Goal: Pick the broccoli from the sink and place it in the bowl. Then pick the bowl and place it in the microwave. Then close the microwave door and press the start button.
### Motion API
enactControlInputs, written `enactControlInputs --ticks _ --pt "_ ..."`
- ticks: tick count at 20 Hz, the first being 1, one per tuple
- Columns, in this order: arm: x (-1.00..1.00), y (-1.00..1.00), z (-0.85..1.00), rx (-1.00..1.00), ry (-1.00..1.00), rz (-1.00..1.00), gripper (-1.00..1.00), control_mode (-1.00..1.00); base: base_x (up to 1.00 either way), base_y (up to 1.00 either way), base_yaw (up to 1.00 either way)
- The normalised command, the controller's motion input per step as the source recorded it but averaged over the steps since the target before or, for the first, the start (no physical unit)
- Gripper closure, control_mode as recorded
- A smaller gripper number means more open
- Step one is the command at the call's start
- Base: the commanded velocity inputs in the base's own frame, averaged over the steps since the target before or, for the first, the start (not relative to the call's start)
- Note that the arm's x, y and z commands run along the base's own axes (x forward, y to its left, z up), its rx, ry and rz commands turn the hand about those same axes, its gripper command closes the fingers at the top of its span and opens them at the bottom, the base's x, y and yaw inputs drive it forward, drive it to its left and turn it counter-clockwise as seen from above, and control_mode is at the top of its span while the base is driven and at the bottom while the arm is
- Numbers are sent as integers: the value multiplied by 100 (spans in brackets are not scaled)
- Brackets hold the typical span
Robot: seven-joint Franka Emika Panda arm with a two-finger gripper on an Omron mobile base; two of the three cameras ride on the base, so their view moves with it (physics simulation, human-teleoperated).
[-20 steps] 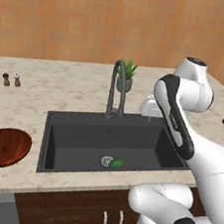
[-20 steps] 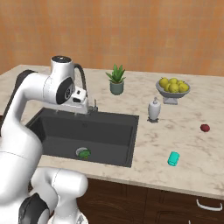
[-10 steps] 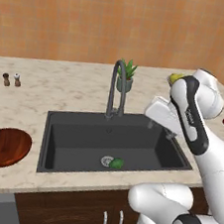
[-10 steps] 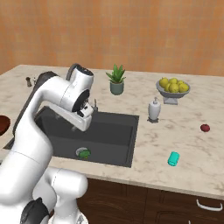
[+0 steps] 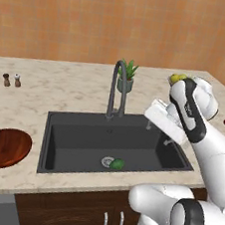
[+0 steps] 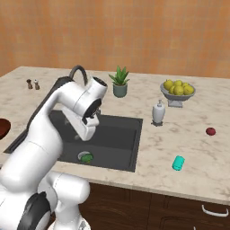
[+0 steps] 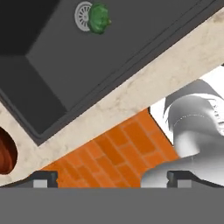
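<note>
In the hand view the jaws [image 7: 112,178] stand released, their two dark tips wide apart at the bottom edge and nothing between them. Above them lies orange brick floor, then a diagonal strip of marble desk [image 7: 131,94], then the sink [image 7: 65,57] across the upper half. The broccoli [image 7: 99,18] sits near the top of that frame, touching the round drain [image 7: 82,15]; the bowl [image 7: 6,151] shows as a red-brown sliver at the left edge.

In the left base view the broccoli [image 5: 117,164] lies at lower centre on the sink floor, just right of the drain, and the bowl [image 5: 3,147] rests on the desk at the left edge, well apart from it. Behind the basin rises the tap [image 5: 116,90], then the potted plant [image 5: 126,76].

In the right base view a soap bottle [image 6: 157,112] and a fruit bowl [image 6: 177,92] stand farther back, right of centre.
</note>
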Motion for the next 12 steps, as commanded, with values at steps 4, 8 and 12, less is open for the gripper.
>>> enactControlInputs --ticks 4,8,12 --pt "81 -35 -48 32 27 0 -100 -100 0 0 0" --pt "81 -7 -23 7 24 0 -100 -100 0 0 0" --pt "80 0 -26 0 30 0 -100 -100 0 0 0"
